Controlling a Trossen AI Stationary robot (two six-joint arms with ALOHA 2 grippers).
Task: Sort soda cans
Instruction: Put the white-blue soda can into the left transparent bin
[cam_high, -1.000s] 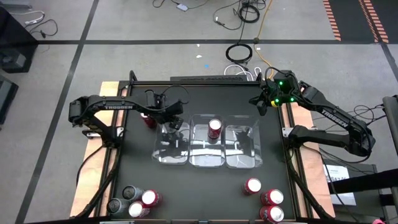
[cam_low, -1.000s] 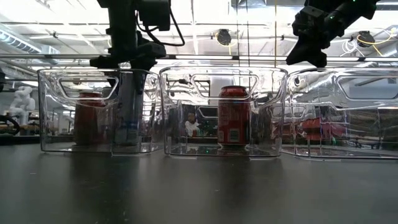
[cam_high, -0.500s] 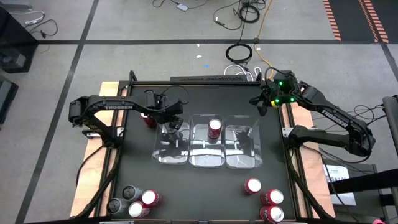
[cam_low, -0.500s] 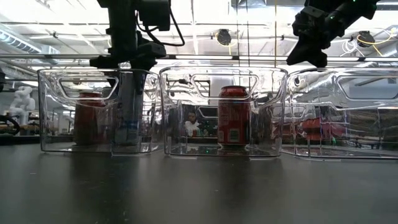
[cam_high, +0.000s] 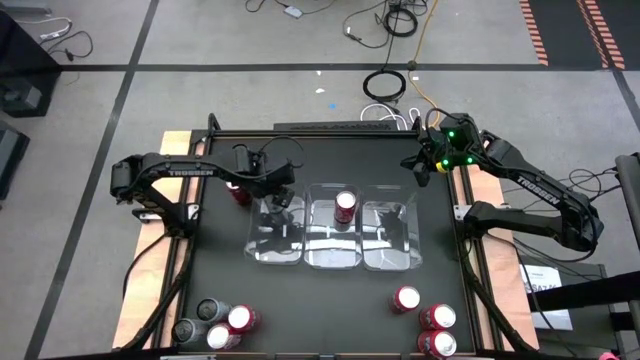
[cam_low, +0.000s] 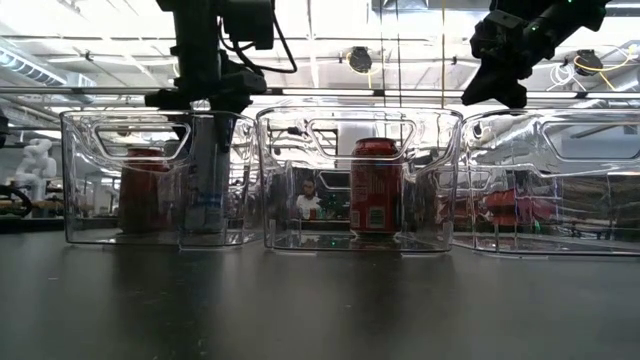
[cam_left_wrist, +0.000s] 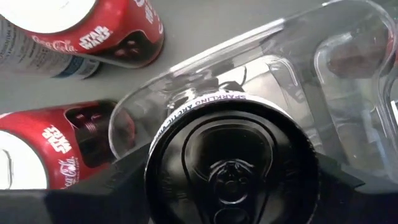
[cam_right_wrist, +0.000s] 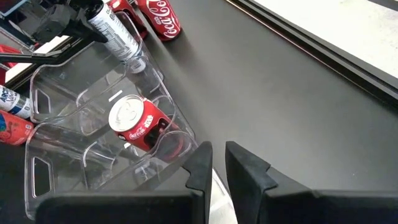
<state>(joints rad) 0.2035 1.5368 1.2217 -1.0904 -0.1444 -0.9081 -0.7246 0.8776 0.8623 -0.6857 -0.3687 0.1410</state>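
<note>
Three clear trays stand side by side mid-table: left (cam_high: 262, 250), middle (cam_high: 330, 262), right (cam_high: 392, 262). My left gripper (cam_high: 281, 196) reaches down into the far end of the left tray, shut on a slim pale can with a dark top (cam_left_wrist: 230, 168). A red can (cam_high: 345, 207) stands upright in the middle tray. More red cans (cam_left_wrist: 118, 31) stand just outside the left tray, on its left. My right gripper (cam_right_wrist: 216, 165) is shut on nothing and hangs over the table's far right corner (cam_high: 420, 166). My left gripper pinches the slim can between its two fingers, on its upper wall just under the dark rim (cam_left_wrist: 151, 163). The fingers come from above, pointing down. The can (cam_low: 207, 180) stands upright inside the left tray, its base down at the tray floor.
Several cans, dark and red, cluster at the near left corner (cam_high: 215, 322). Three red cans (cam_high: 425, 318) stand near the near right corner. Bare black tabletop (cam_high: 320, 310) lies between the trays and the near edge.
</note>
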